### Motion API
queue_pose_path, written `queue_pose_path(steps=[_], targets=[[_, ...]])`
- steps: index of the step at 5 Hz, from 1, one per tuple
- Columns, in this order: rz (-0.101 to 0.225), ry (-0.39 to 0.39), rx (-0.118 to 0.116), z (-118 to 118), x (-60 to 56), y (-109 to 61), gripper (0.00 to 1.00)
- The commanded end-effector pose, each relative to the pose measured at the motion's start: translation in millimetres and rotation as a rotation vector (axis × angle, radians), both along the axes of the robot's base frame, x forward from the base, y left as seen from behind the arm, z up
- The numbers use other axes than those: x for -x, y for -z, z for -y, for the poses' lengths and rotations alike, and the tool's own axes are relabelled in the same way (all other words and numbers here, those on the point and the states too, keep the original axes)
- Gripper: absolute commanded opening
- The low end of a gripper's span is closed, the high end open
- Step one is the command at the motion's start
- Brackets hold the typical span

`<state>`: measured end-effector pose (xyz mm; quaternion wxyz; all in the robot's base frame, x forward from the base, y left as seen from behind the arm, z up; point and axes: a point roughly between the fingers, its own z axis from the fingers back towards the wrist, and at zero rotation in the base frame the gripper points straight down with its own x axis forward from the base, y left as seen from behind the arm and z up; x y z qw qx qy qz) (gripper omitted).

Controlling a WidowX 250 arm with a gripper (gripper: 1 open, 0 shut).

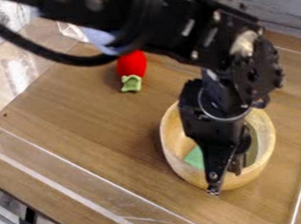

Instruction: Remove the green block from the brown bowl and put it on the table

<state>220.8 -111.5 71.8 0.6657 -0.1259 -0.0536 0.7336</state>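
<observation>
The pincer (224,179) hangs over the brown bowl (262,171), lower right, by the green block (194,158) (whether clamped, I cannot tell).
</observation>
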Motion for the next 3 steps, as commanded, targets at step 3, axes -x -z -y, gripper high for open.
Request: queue_pose_path(steps=[3], targets=[[0.063,-0.029,0.016,1,0.7,19.9,1.0]])
